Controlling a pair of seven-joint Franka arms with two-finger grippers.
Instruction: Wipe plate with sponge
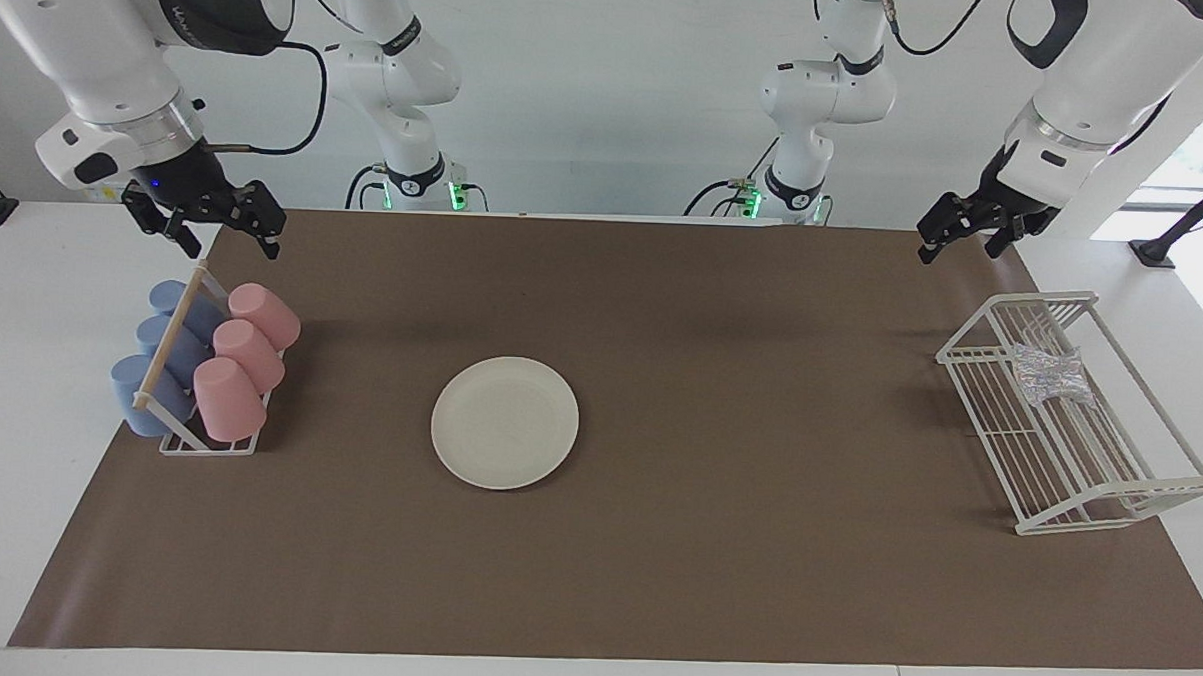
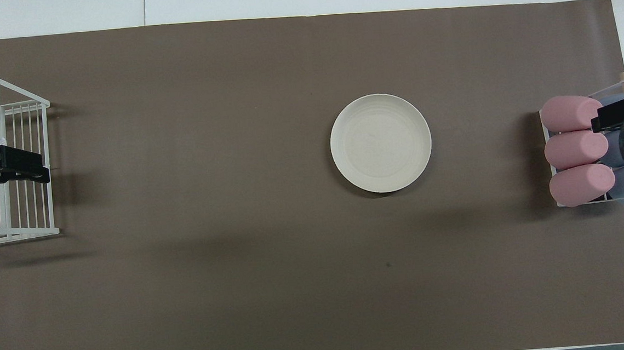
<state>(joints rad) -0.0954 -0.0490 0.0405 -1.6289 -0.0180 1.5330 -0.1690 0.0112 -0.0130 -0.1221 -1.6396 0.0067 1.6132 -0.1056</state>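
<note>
sponge in wire rack (long axis along rack); both grippers open, empty.

Bare mat around plate

One plate lies on the brown mat, of which there is one. One sponge sits in the single white wire rack. One cup holder carries six cups: three pink cups and three blue cups. Two robot arms are in view, each with one tool: the left tool and the right tool.
</note>
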